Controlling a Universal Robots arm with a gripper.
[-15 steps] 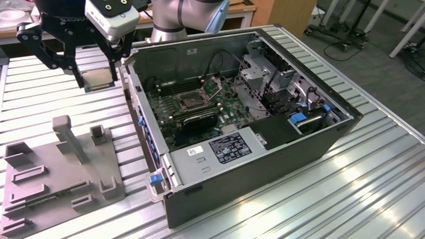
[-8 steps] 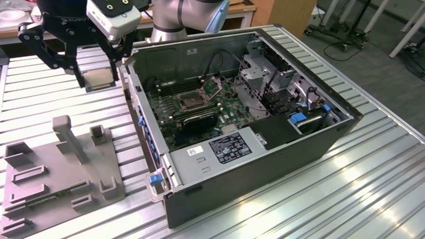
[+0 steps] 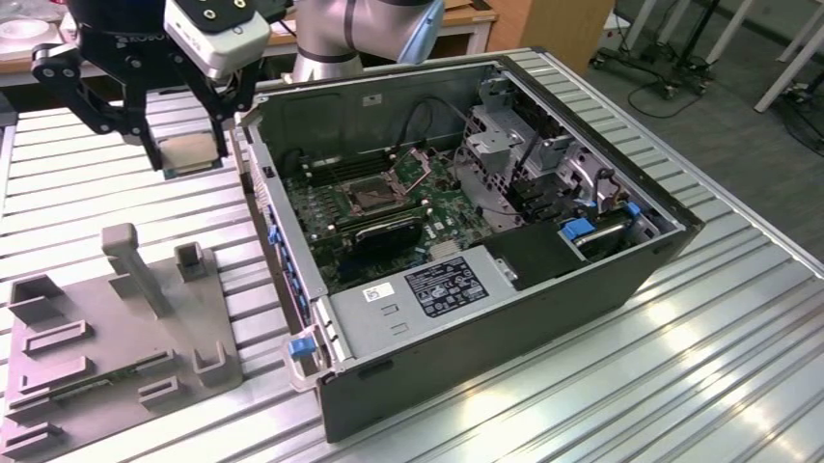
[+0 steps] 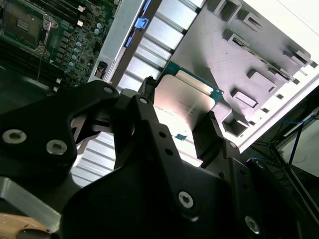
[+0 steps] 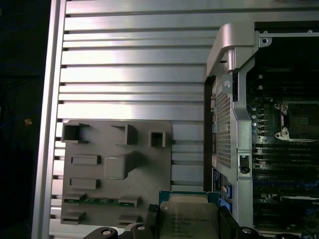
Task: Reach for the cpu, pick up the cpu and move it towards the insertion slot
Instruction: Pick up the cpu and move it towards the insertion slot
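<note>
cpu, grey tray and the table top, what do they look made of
cpu: seemingly a metal lid, pale satin silver-beige, on a green board edge; the gripper holds it.
Grey tray: probably moulded plastic, matte and uniformly grey with block-like raised shapes.
Table top: likely aluminium, ribbed slats that throw bright reflections.

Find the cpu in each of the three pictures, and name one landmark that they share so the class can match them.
Exterior view: the cpu hangs in the gripper above the ribbed table, off the case's side toward the exterior view's left.
Second wrist view: the cpu sits between the black fingers, the tray behind it.
First wrist view: the cpu is between the fingers, beside the case.
Shared landmark: the grey tray.
</note>
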